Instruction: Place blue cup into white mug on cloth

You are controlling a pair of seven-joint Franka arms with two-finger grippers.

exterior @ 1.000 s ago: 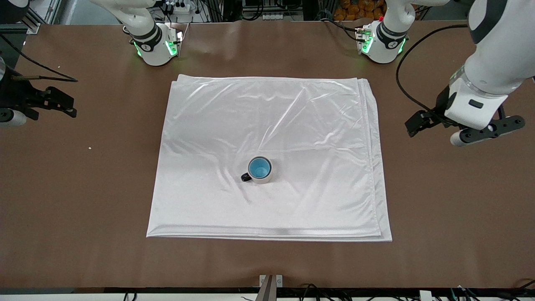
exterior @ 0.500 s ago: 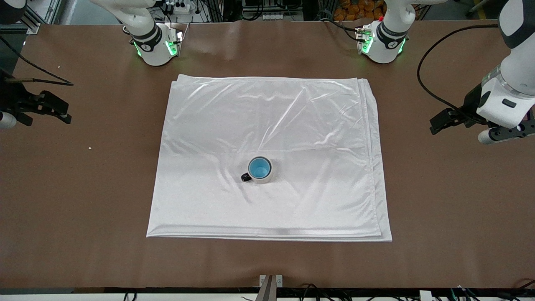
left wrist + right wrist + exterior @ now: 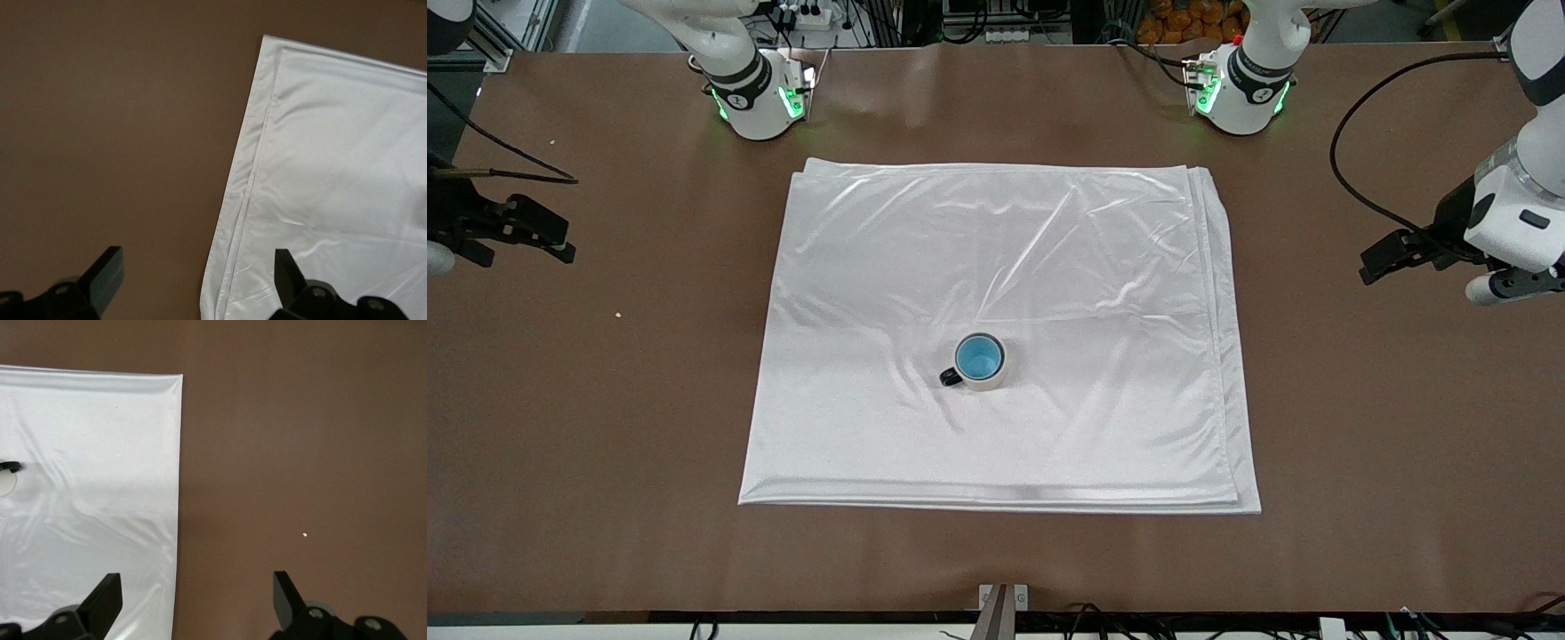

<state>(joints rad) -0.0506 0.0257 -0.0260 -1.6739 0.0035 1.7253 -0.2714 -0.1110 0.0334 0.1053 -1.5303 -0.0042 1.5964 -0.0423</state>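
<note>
1. The left gripper (image 3: 193,280), jaws spread and empty, hangs over bare brown table (image 3: 1360,400) just off the cloth (image 3: 1005,267) edge at the left arm's end.
2. The right gripper (image 3: 193,603), likewise spread and empty, hangs over bare table at the right arm's end, well apart from the cloth.
3. The blue cup (image 3: 979,356) sits inside the white mug (image 3: 989,382), on the cloth's middle, nearer the front camera.
</note>
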